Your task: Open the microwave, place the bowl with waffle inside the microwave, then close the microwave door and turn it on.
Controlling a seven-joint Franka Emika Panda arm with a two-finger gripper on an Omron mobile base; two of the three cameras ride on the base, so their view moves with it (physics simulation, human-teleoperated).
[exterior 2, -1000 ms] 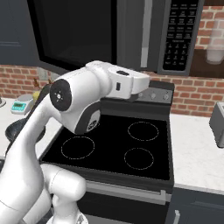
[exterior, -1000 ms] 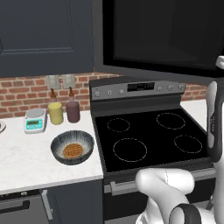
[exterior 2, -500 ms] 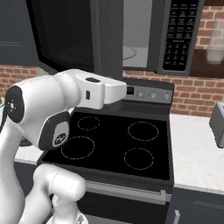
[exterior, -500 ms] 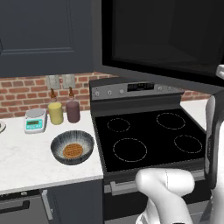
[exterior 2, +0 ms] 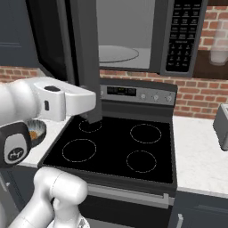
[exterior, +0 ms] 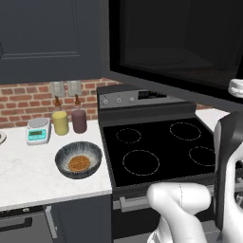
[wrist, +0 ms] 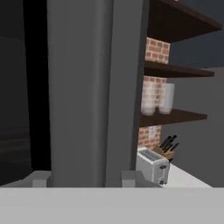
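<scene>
Large dark grey box microwave (exterior 2: pixel 133 35) sits above the black glass stove (exterior 2: pixel 116 147), its big grey-framed black-glass microwave door (exterior: pixel 175 42) swung wide open toward the left. Pale grey cavity inside with one round glass turntable (exterior 2: pixel 113 53); black keypad panel (exterior 2: pixel 184 35) on the right, writing too small to read. In the hand view the door's flat grey edge (wrist: pixel 87 87) stands upright, close in front of the camera.

Round shallow dark blue-grey bowl (exterior: pixel 78 159) with fine pale streaks rests on the white marbled table (exterior: pixel 28 175) just left of the stove. One small golden-brown grid-pattern waffle (exterior: pixel 79 163) lies in its middle.

Stove has four ring outlines. Behind the bowl: one yellow jar (exterior: pixel 60 122), one dark maroon jar (exterior: pixel 79 120), one small teal-white kitchen scale (exterior: pixel 38 131), all near the red brick wall (exterior: pixel 23 99).

White matte robot arm (exterior 2: pixel 49 104) reaches across beside the door edge. Fingers: wide apart.

One silver toaster (wrist: pixel 152 165), a light wooden knife block (wrist: pixel 167 146) and stacked clear glasses (wrist: pixel 155 98) on dark shelves show in the hand view.
</scene>
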